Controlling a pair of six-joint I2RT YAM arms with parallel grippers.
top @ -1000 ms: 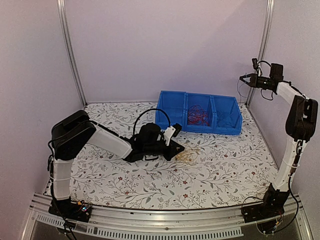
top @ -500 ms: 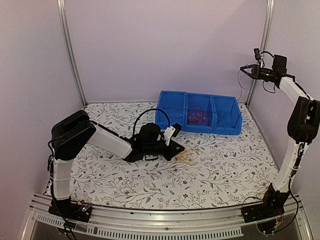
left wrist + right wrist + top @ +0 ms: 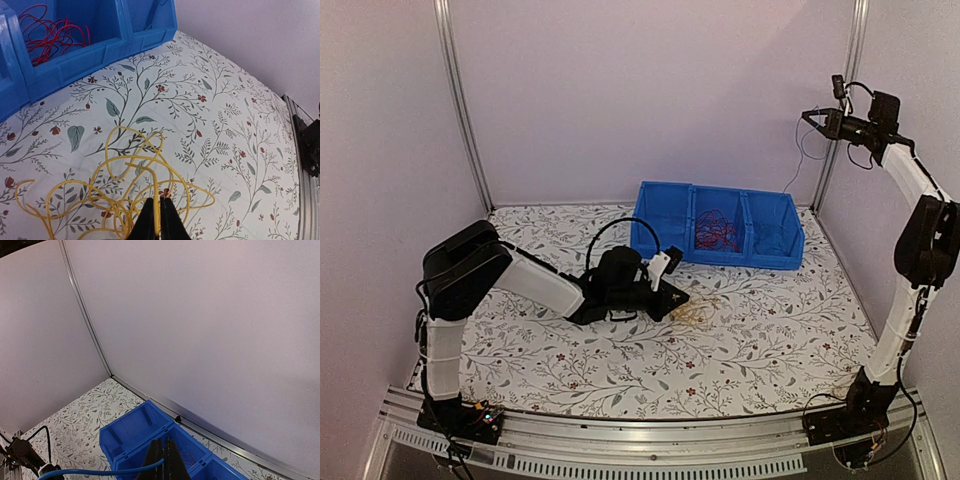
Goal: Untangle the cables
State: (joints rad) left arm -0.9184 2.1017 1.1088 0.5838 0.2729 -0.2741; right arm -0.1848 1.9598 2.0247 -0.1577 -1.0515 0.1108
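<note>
Basically mid-separation, two claws on two different strands. Left claw [image 3: 156, 212] is low on the counter [image 3: 225, 130], lower centre of the top view, clenched on a strand of the yellow cable [image 3: 117, 205]. The rest of that cable lies in loose overlapping loops just ahead of the fingers. Right claw [image 3: 161, 452] is raised high at the upper right of the top view, clenched on the blue cable [image 3: 100, 472], which trails off to the lower left of its wrist view. Red cables [image 3: 52, 32] sit in the middle compartment of the blue bin [image 3: 100, 55], apart from the yellow.

Step, as I judge it: put the blue strand in the bin's right compartment while the yellow is pinned. To do it well:
- hold the left claw down firm so the yellow pile does not ride up
- let the blue down into the right compartment, then let go
- watch its free end; it is clear of the yellow loops.
</note>
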